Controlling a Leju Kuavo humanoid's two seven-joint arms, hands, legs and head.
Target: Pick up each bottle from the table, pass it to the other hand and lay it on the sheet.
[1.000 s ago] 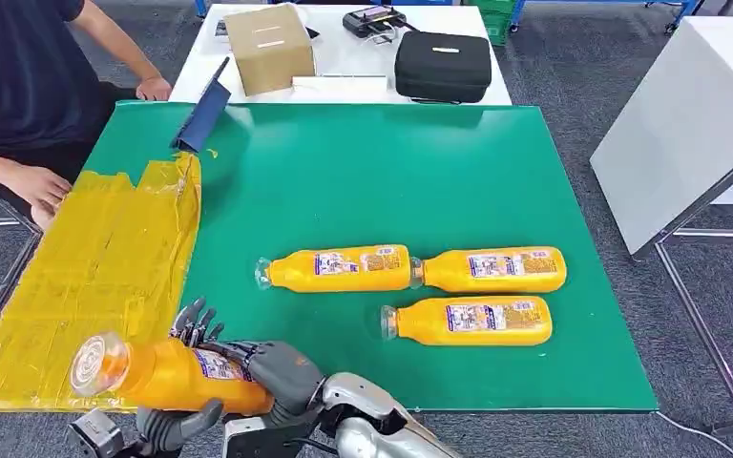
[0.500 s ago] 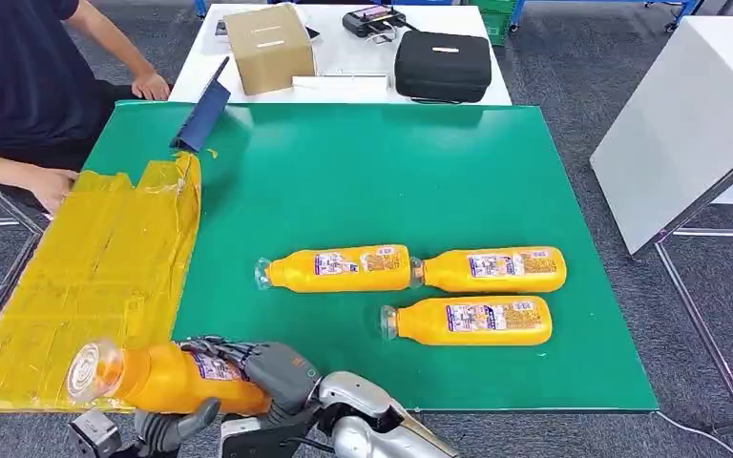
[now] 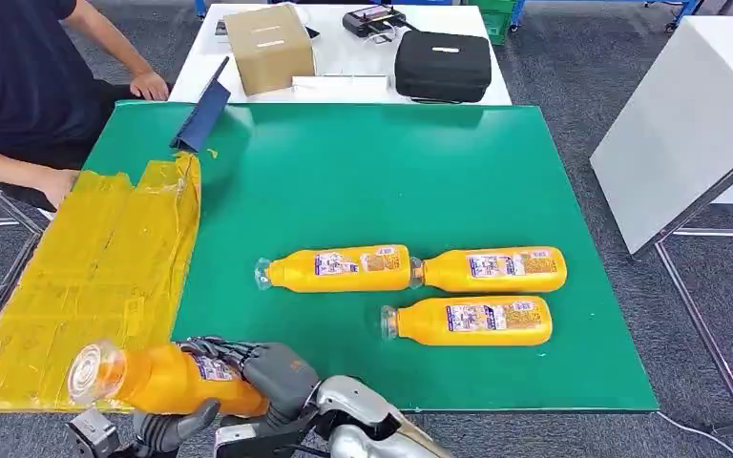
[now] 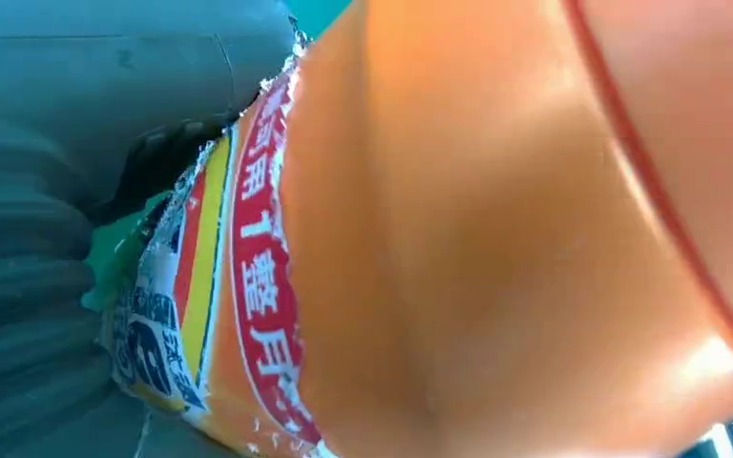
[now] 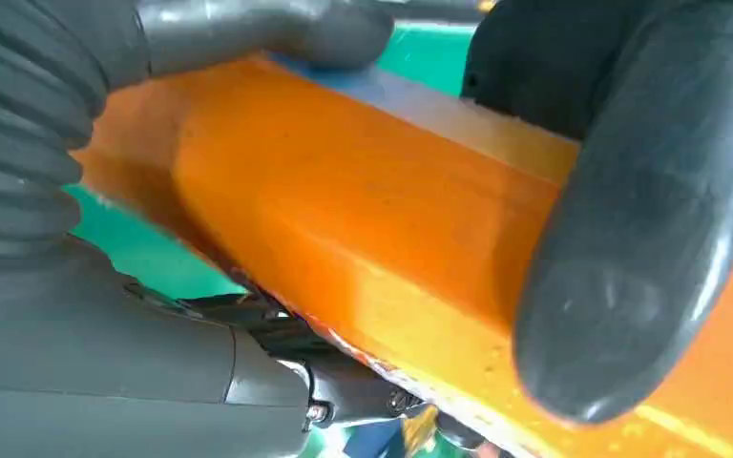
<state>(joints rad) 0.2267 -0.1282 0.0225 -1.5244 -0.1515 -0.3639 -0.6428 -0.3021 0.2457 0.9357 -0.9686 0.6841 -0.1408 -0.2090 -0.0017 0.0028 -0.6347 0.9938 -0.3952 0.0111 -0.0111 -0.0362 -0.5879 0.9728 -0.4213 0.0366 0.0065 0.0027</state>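
To do the handover well, I judged my left hand (image 3: 167,427) should have a firm wrap on the bottle (image 3: 157,378) before my right hand (image 3: 267,372) let go — the bottle hung sideways over the worktop's (image 3: 363,181) near edge, cap toward the yellow sheet (image 3: 86,277). My right fingers (image 5: 630,258) were closed round its body, wrist low; my left thumb pressed beneath — whether that hand gripped fully, I couldn't tell.

We see our right hand (image 3: 267,372) with grey ribbed cover, dark fingers (image 5: 630,258), and a shiny silver arm (image 3: 372,429).
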